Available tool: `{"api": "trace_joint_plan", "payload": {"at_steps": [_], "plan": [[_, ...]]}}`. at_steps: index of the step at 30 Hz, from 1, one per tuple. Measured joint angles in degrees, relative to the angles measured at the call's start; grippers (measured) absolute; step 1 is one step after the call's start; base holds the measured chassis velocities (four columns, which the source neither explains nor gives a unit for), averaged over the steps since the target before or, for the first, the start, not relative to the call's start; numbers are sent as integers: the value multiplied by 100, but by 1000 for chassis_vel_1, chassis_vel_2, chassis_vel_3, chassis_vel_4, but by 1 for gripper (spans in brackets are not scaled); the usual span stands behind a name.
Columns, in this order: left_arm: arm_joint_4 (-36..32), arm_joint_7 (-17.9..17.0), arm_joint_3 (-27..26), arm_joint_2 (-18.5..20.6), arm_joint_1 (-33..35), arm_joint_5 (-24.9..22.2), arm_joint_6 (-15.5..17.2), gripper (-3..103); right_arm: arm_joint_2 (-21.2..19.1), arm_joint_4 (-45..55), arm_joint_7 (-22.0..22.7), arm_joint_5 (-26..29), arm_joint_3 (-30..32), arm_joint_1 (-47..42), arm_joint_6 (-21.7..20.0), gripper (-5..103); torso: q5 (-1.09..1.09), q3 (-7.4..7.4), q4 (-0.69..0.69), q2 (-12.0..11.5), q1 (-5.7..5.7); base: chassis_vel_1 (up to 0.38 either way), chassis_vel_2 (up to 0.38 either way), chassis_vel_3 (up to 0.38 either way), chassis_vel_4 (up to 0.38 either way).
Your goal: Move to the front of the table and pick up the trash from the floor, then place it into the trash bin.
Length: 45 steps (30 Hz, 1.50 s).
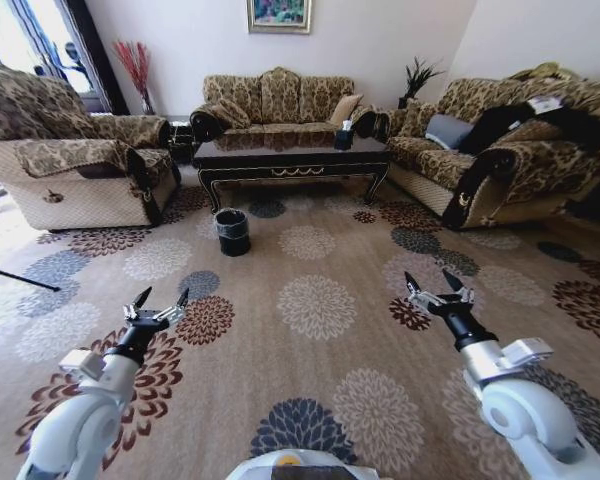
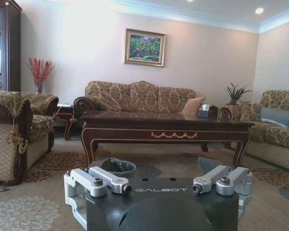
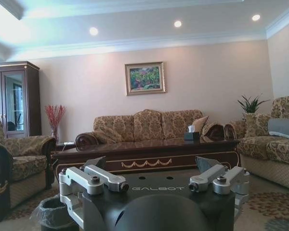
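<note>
The dark wood table (image 1: 290, 160) stands across the room, before the back sofa. In front of its left leg the small black trash bin (image 1: 232, 232) with a clear liner sits on the flowered carpet floor (image 1: 320, 300). I cannot make out any trash on the floor from here. My left gripper (image 1: 163, 296) hovers open over the carpet at lower left, and my right gripper (image 1: 429, 279) hovers open at lower right; both are empty and far short of the table. The left wrist view shows the bin (image 2: 118, 167) just beyond the open left gripper (image 2: 156, 166), in front of the table (image 2: 166, 127).
Patterned sofas ring the table: one at left (image 1: 70, 150), one behind (image 1: 275, 100), one at right (image 1: 500, 150). A tissue box (image 1: 343, 138) sits on the table. A thin black rod (image 1: 20, 278) lies on the carpet at far left. Open carpet stretches between me and the table.
</note>
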Motion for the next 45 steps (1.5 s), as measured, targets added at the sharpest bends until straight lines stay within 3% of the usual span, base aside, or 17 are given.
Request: {"api": "trace_joint_plan", "payload": {"at_steps": [14, 20, 24, 30, 45], "plan": [[36, 10, -25, -26, 52, 26, -25, 100, -33, -30, 105, -277, -35, 71, -25, 100, 0, 191, 1, 294, 104, 0, 0, 0, 0], [103, -81, -70, 167, 98, -103, 11, 100, -233, -185, 118, -335, -29, 166, 158, 100, 0, 311, 1, 458, 147, 0, 0, 0, 0], [39, -198, -53, 304, 185, -360, 65, 100, -364, -218, 113, -220, 49, 85, 263, 100, 0, 400, 0, 583, 184, 0, 0, 0, 0], [-44, -207, -36, 339, 341, -366, 64, 100, -491, 7, 151, 31, 295, -229, 300, 100, -1, 484, 0, 714, 228, 0, 0, 0, 0], [-14, -179, -79, 308, 406, -312, 20, 100, -268, 81, 109, -145, 338, -330, 330, 100, 0, 707, 1, 1057, 351, 0, 0, 0, 0]]}}
